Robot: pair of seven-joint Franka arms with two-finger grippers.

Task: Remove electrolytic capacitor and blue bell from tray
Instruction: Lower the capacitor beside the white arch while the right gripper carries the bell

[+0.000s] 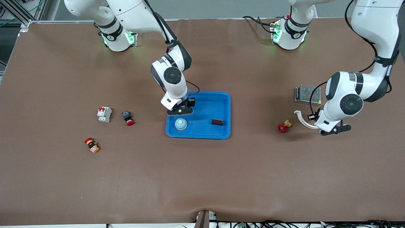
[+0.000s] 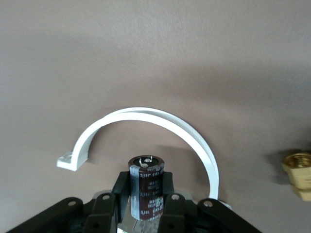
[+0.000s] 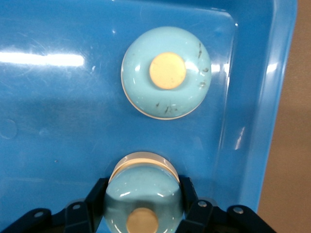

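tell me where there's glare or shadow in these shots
Right wrist view: a white glare streak across the blue tray, smaller glints along its rim, and the bell in it is sharp. Left wrist view: a soft shadow on the table past the white clamp. Front view: even light, faint shadows under both arms.

Brown-covered bench point(image 1: 202, 177) carries blue plastic tray point(image 1: 221, 134), white circuit breaker point(image 1: 104, 114), two red-capped pushbuttons, red-handled brass valve point(image 1: 283, 126), white curved clamp point(image 1: 302, 119), metal mesh-topped box point(image 1: 305, 93).
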